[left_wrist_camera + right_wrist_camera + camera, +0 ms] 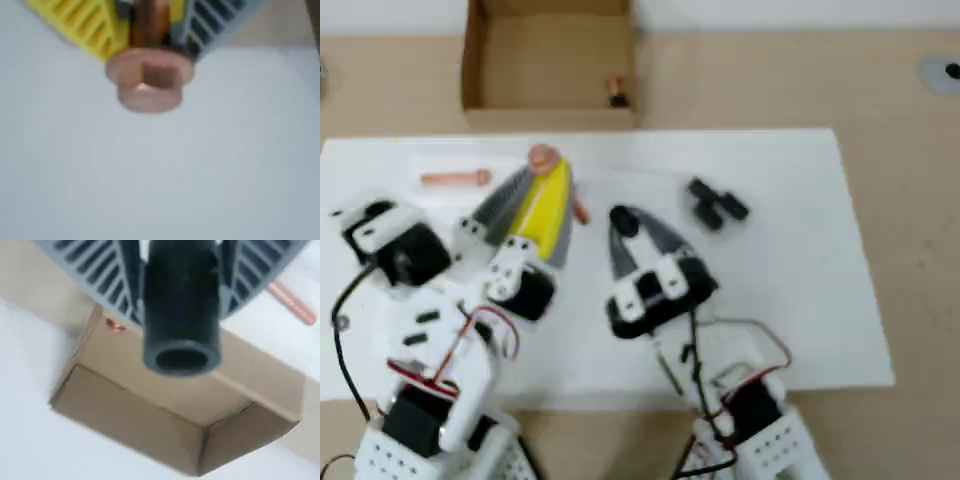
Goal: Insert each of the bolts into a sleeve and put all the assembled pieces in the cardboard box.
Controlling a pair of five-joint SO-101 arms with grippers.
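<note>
Three bolts can be counted, five sleeves, and one cardboard box. Near the white sheet's [790,330] far left corner a loose bolt [455,178] lies flat, its long axis parallel to the far edge. Just right of it the left gripper [540,172] has its yellow and grey fingers clamped on a second bolt [149,82]. That bolt's shank runs back between the fingers, and its head sticks out past the tips toward the far edge. A short copper piece [580,212] shows beside the yellow finger; what it is cannot be told. The cardboard box [480,70] sits on the table just past the far edge, and in its near right corner is an assembled piece [616,92], copper above dark. Near the sheet's middle the right gripper [626,228] grips a black sleeve [181,325] lengthwise, its open bore facing the box. Toward the right, three loose sleeves [716,203] lie touching, nearer the far edge.
</note>
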